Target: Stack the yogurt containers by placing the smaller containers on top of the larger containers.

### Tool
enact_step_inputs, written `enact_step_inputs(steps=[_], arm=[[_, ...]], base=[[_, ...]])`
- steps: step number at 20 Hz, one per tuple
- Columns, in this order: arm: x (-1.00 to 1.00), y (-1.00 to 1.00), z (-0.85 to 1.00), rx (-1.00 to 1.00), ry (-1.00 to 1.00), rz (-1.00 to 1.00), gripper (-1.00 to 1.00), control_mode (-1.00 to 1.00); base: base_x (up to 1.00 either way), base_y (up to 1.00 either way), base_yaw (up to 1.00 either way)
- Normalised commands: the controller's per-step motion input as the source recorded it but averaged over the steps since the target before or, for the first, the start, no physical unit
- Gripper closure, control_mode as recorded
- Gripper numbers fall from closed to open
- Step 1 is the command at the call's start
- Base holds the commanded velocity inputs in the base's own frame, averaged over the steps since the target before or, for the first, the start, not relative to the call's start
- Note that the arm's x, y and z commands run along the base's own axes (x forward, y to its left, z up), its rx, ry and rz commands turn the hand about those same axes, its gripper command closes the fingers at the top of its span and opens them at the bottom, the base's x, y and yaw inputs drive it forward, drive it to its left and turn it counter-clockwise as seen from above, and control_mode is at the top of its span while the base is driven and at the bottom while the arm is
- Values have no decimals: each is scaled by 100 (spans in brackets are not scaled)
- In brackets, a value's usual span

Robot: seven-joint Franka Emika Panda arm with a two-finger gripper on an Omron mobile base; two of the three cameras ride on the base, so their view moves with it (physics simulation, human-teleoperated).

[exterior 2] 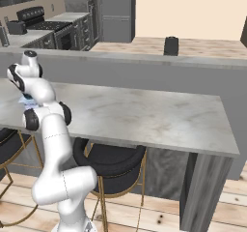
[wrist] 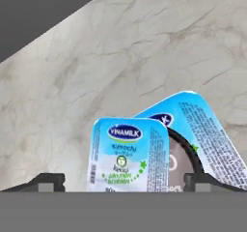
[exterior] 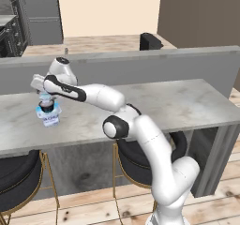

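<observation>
On the left part of the marble counter (exterior: 154,102) the yogurt containers stand as one stack. The pale-blue-and-white tub (exterior: 49,119) is at the bottom, the dark round cup (exterior: 46,108) sits on it, and the tiny pale-blue pack (exterior: 45,98) lies on top. My gripper (exterior: 43,93) hovers just over the stack, open. In the hand view the tiny pack (wrist: 128,153) lies between the two dark fingertips (wrist: 47,181) with a gap on each side, over the dark cup (wrist: 182,162) and the tub (wrist: 212,134). My gripper (wrist: 125,183) holds nothing.
A raised grey ledge (exterior: 140,62) runs along the back of the counter. Black stools with gold legs (exterior: 18,182) stand under the front edge. The counter's right end (exterior 2: 212,129) stretches well away from the stack. A dark chair back (exterior 2: 171,45) stands beyond the ledge.
</observation>
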Motion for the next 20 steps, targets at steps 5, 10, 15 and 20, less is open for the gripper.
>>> enact_step_inputs(steps=[5,10,15,20], arm=[[-8,-40,4,7,0,0,-100,-100],[-53,-41,30,7,-2,-2,-100,-100],[-99,-42,35,7,-10,-2,-100,-100],[-100,-93,10,7,-8,-10,-100,-100]], base=[[0,0,0],[0,0,0],[0,0,0],[0,0,0]])
